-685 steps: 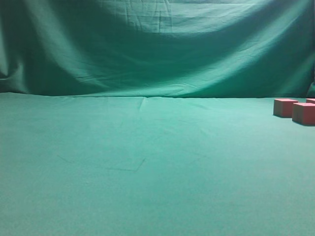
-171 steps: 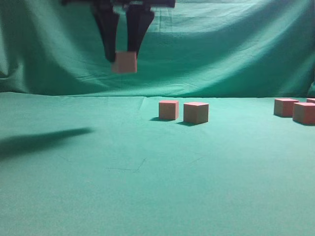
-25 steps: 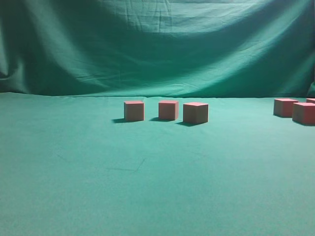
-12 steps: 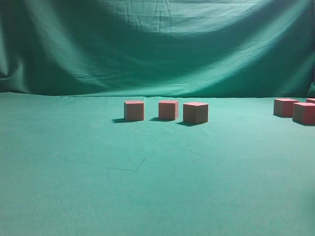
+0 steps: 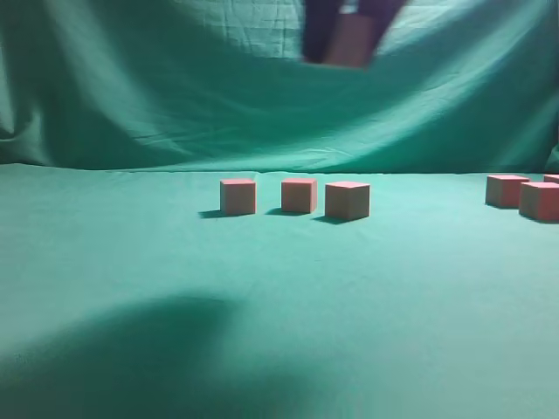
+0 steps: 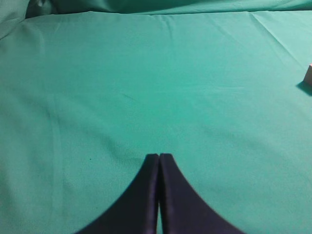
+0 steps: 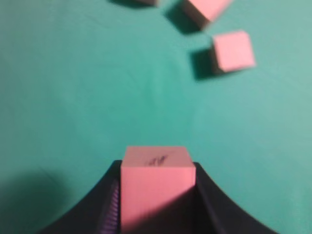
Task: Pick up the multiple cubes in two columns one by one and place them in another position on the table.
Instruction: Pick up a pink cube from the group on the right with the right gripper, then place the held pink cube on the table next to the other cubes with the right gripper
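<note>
Three salmon-pink cubes stand in a row on the green table (image 5: 131,262): left cube (image 5: 238,196), middle cube (image 5: 299,195), right cube (image 5: 347,200). More cubes (image 5: 539,201) sit at the right edge. High above the row, blurred, my right gripper (image 5: 349,44) is shut on another cube (image 7: 156,180), which fills the space between its dark fingers (image 7: 207,195). In the right wrist view three of the table's cubes (image 7: 234,51) lie below and ahead. My left gripper (image 6: 159,157) is shut with nothing in it, over bare cloth.
A draped green backdrop (image 5: 175,87) rises behind the table. A broad shadow (image 5: 157,349) covers the front left of the cloth. A sliver of a cube (image 6: 309,73) shows at the right edge of the left wrist view.
My right gripper has come into the top of the exterior view carrying a cube. Its shadow has spread over the front left of the table. The three cubes in the row have not moved.
</note>
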